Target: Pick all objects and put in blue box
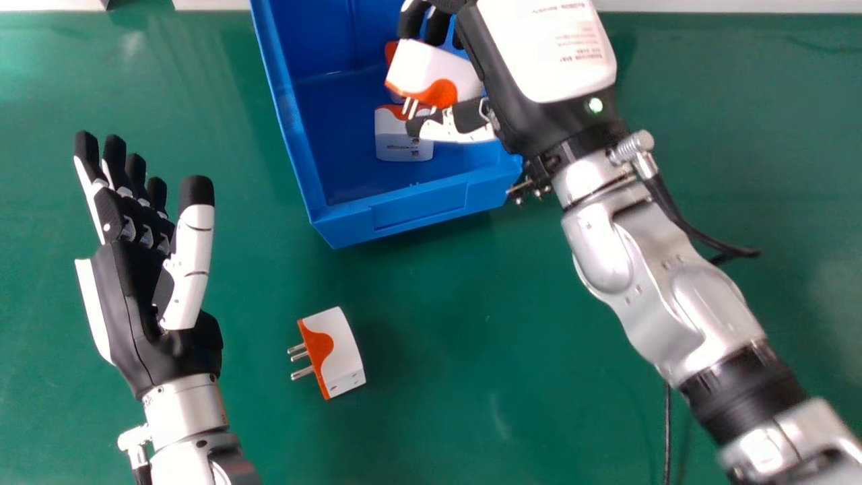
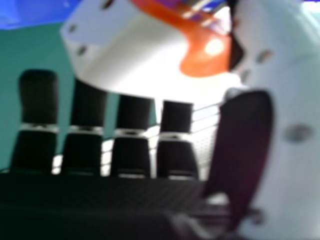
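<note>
My right hand [image 1: 461, 126] pinches a plug adapter [image 1: 431, 66] above the blue box [image 1: 417, 207], toward its right edge; a tilted release could deflect it off the boxed adapter [image 1: 403, 148]. Swept inward, my left hand [image 1: 131, 296], fingers wide, might knock the loose adapter [image 1: 343, 353] in front of the box's near left corner.

One view overhead, one close-up

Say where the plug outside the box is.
In the head view, the plug lies on the table, right of the left hand and below the blue box.
</note>
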Controlling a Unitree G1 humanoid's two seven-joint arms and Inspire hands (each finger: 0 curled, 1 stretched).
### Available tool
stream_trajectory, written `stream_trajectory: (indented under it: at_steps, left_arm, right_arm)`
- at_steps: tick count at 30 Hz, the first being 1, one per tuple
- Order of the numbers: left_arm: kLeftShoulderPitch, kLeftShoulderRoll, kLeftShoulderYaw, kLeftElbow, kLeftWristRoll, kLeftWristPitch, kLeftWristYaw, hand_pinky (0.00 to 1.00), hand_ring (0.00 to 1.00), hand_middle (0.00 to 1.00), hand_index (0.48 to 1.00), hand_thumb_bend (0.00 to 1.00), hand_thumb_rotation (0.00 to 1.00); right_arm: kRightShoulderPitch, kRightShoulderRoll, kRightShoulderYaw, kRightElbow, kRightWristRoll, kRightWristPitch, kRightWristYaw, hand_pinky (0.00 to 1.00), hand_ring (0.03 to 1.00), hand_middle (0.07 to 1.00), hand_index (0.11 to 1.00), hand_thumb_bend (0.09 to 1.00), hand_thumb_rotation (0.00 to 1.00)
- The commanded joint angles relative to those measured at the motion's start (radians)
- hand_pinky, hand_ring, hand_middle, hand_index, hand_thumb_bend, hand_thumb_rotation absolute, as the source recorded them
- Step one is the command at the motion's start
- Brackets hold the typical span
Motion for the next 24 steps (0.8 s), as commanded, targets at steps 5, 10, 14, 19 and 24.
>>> stream_trajectory:
  at_steps: [5, 10, 14, 19, 24]
  left_arm:
    - [-0.022, -0.03, 0.0, 0.007, 0.012, -0.033, 0.003, 1.0, 1.0, 1.0, 1.0, 0.66, 0.42]
    - [-0.022, -0.025, 0.002, 0.02, 0.027, -0.051, 0.01, 1.0, 1.0, 1.0, 1.0, 0.66, 0.42]
    - [-0.019, -0.022, 0.002, 0.025, 0.018, -0.057, 0.002, 1.0, 1.0, 1.0, 1.0, 0.66, 0.42]
    - [-0.012, -0.022, -0.001, 0.024, 0.017, -0.059, -0.005, 1.0, 1.0, 1.0, 1.0, 0.67, 0.42]
    - [-0.003, -0.023, 0.003, 0.016, 0.023, -0.053, 0.007, 1.0, 1.0, 1.0, 1.0, 0.67, 0.42]
  right_arm:
    - [-0.158, 0.034, 0.089, 0.302, -0.025, -0.07, -0.214, 0.33, 0.435, 0.49, 0.508, 0.501, 0.0]
    - [-0.208, 0.05, 0.131, 0.472, -0.013, -0.081, -0.263, 0.33, 0.435, 0.49, 0.508, 0.501, 0.0]
    - [-0.227, 0.058, 0.159, 0.537, -0.014, -0.088, -0.306, 0.33, 0.437, 0.494, 0.511, 0.5, 0.0]
    - [-0.241, 0.072, 0.193, 0.588, -0.016, -0.102, -0.36, 0.33, 0.44, 0.503, 0.51, 0.499, 0.0]
    - [-0.239, 0.08, 0.224, 0.601, -0.018, -0.117, -0.404, 0.33, 0.44, 0.503, 0.51, 0.499, 0.0]
